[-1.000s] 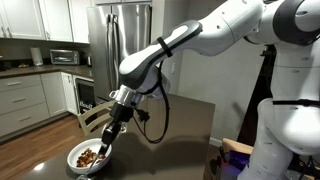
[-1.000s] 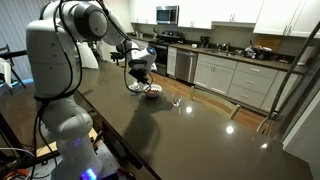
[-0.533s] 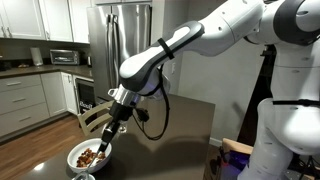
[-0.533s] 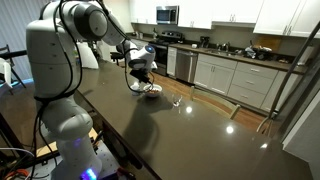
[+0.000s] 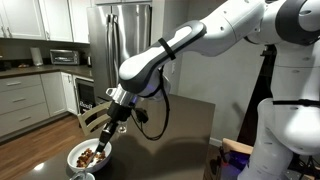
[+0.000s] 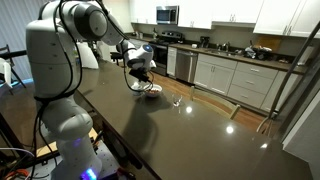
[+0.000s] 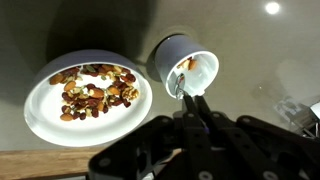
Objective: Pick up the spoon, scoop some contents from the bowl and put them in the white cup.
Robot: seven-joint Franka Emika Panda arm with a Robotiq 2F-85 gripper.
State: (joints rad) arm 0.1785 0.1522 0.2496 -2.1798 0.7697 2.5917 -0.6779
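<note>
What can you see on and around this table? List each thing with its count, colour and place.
bowl: one, white, on the table.
contents: one heap, reddish-brown and dark, in the bowl; a few pieces in the cup.
white cup: one, beside the bowl.
spoon: one, grey, tip at the cup's mouth.
table: one, dark.
fridge: one, steel, behind the table.
gripper: one, black, holding the spoon.
arm: one, white.

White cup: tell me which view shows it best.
Wrist view: the cup is seen from above, open top and pieces inside. In an exterior view the frame's edge cuts the cup; elsewhere it is too small to tell.
</note>
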